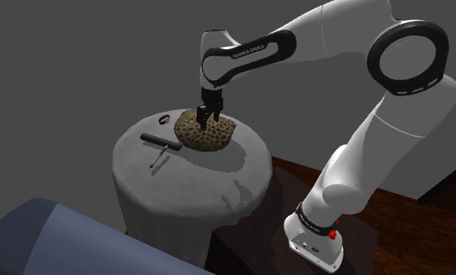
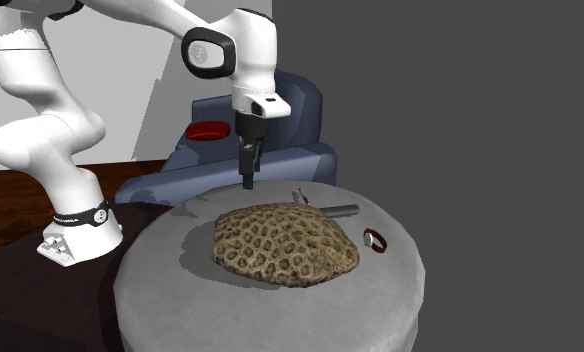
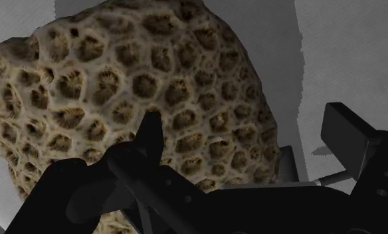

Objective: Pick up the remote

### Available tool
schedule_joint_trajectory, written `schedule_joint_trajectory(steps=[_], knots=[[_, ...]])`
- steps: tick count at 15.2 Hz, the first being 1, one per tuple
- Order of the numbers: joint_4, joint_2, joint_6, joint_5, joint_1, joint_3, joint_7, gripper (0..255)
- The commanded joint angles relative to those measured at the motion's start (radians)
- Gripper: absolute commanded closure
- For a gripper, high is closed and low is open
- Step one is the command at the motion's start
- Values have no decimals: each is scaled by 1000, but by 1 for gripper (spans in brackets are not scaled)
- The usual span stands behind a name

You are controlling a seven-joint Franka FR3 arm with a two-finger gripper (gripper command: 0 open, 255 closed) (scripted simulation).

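Note:
A round grey table (image 1: 219, 195) carries a brown, honeycomb-patterned lump (image 1: 208, 131). On the shoulder view's left of the lump lies a dark bar-shaped remote (image 1: 161, 141) with a thin pale stick (image 1: 158, 162) beside it. The remote shows as a grey bar (image 2: 339, 210) behind the lump (image 2: 285, 245) in the second exterior view. My black gripper (image 1: 209, 114) hangs just over the lump's top edge, fingers pointing down. In the wrist view the fingers (image 3: 150, 131) stand apart and open over the lump (image 3: 119, 80), with nothing between them. The remote is apart from the gripper.
A small red and black ring (image 2: 376, 239) lies near the table's edge, beyond the remote. A blue armchair (image 2: 280, 140) with a red bowl (image 2: 208, 131) on it stands behind the table. A dark wooden table top surrounds the arm's base (image 1: 316, 238).

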Motion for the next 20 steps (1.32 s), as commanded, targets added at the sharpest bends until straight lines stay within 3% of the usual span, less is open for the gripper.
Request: schedule_joint_trajectory(steps=[1,14,20], knots=[[51,73,30,12,11,10,-10,0],[476,527,111,48,56,69,-85,0],[474,576,162,48,58,70,-90,0]])
